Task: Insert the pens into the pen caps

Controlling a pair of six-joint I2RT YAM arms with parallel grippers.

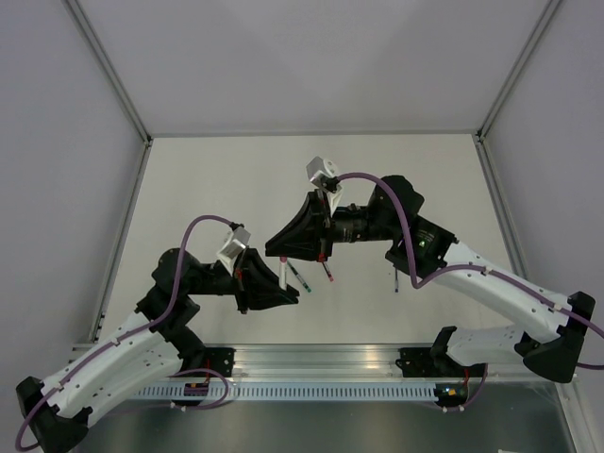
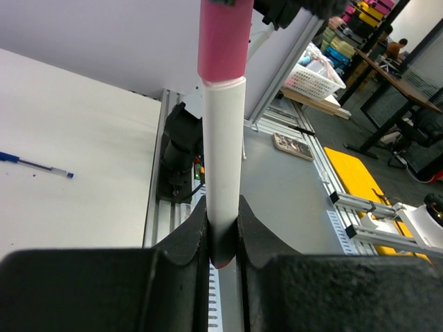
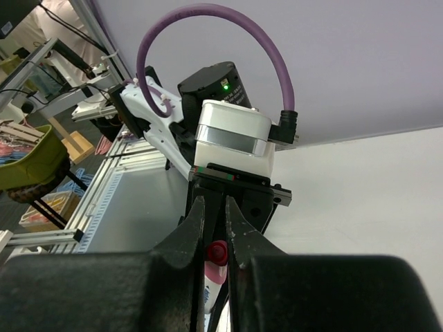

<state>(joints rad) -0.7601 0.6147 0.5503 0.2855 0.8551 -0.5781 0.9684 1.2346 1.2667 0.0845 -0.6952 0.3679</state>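
The pale flat bench (image 1: 236, 179) lies below the white-and-black left arm (image 1: 123, 349) and right arm (image 1: 491, 283), which meet above its middle. The left gripper (image 2: 223, 232) has its jaws clamped on the lower shaft of a thin whitish plastic pen (image 2: 223, 152), held up off the bench. The right gripper (image 3: 216, 228) has its jaws closed on a short red tube-like cap (image 2: 225, 41), which appears seated over the pen's far end, though the joint is hard to judge. A slim blue pen (image 2: 34, 164) lies on the bench, well apart. The whitish pen looks light, stiff and smooth, so it is likely to slide between the pads under an endwise push. A hold nearer the cap would limit that.
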